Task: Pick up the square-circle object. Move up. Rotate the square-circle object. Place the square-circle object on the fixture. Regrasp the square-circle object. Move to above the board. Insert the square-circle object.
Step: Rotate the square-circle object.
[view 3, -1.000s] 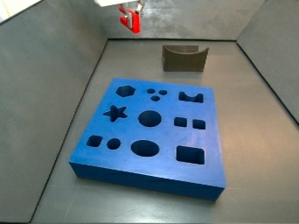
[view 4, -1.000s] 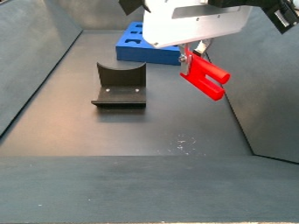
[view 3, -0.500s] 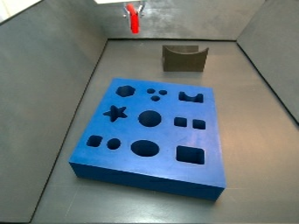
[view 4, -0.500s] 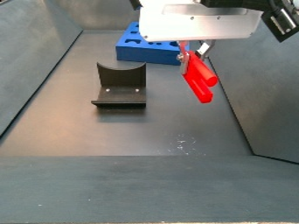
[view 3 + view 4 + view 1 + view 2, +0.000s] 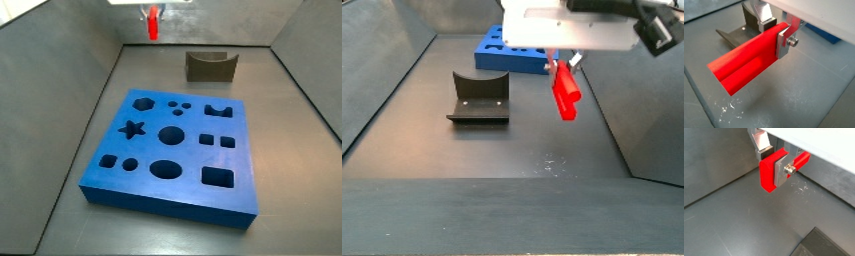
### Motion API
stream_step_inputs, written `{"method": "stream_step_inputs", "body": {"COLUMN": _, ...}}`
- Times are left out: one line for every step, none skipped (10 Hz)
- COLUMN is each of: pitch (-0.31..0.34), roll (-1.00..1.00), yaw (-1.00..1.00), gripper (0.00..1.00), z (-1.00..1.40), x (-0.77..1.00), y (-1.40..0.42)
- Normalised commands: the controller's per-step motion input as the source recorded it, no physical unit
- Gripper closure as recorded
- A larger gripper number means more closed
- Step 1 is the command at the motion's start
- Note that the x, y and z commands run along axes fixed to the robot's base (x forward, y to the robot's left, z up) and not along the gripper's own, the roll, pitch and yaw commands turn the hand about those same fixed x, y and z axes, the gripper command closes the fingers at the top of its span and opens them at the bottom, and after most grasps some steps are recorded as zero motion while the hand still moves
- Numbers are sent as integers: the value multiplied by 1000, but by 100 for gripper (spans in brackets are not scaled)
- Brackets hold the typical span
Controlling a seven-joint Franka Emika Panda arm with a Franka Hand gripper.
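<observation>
My gripper is shut on the red square-circle object, which hangs edge-on high above the floor. In both wrist views the silver fingers clamp the red piece at one end. In a side view the piece shows as a thin red sliver near the back wall, under the gripper. The dark fixture stands on the floor, apart from the piece. The blue board lies flat with its cut-outs facing up.
Grey walls enclose the floor on all sides. A few pale scuff marks dot the floor below the held piece. Part of the fixture shows behind the piece in a wrist view.
The red piece has turned in the air while held, from showing its broad face to standing edge-on. The gripper has stayed at about the same height.
</observation>
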Motion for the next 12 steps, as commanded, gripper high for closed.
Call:
{"method": "stream_step_inputs", "body": {"pitch": -24, "roll": -2, "yaw": 37, "gripper": 100, "z": -1000, "x": 15, "y": 0}}
{"method": "stream_step_inputs", "body": {"pitch": -25, "roll": -12, "yaw": 36, "gripper": 100, "z": -1000, "x": 18, "y": -4}}
{"method": "stream_step_inputs", "body": {"pitch": -29, "roll": -24, "yaw": 28, "gripper": 100, "z": -1000, "x": 28, "y": -1}}
{"method": "stream_step_inputs", "body": {"pitch": -27, "roll": -34, "yaw": 25, "gripper": 100, "z": -1000, "x": 38, "y": 0}}
{"method": "stream_step_inputs", "body": {"pitch": -23, "roll": -48, "yaw": 23, "gripper": 100, "z": -883, "x": 51, "y": 1}}
{"method": "stream_step_inputs", "body": {"pitch": -20, "roll": -57, "yaw": 22, "gripper": 100, "z": -747, "x": 55, "y": 4}}
{"method": "stream_step_inputs", "body": {"pitch": -23, "roll": -67, "yaw": 22, "gripper": 100, "z": -576, "x": 50, "y": 3}}
{"method": "stream_step_inputs", "body": {"pitch": -31, "roll": -73, "yaw": 23, "gripper": 100, "z": -451, "x": 48, "y": 4}}
{"method": "stream_step_inputs", "body": {"pitch": -40, "roll": -81, "yaw": 24, "gripper": 100, "z": -291, "x": 41, "y": 6}}
{"method": "stream_step_inputs", "body": {"pitch": -31, "roll": -84, "yaw": 22, "gripper": 100, "z": -267, "x": 27, "y": 0}}
{"method": "stream_step_inputs", "body": {"pitch": -31, "roll": -84, "yaw": 22, "gripper": 100, "z": -267, "x": 27, "y": 0}}
{"method": "stream_step_inputs", "body": {"pitch": -27, "roll": -85, "yaw": 23, "gripper": 100, "z": -269, "x": 20, "y": 0}}
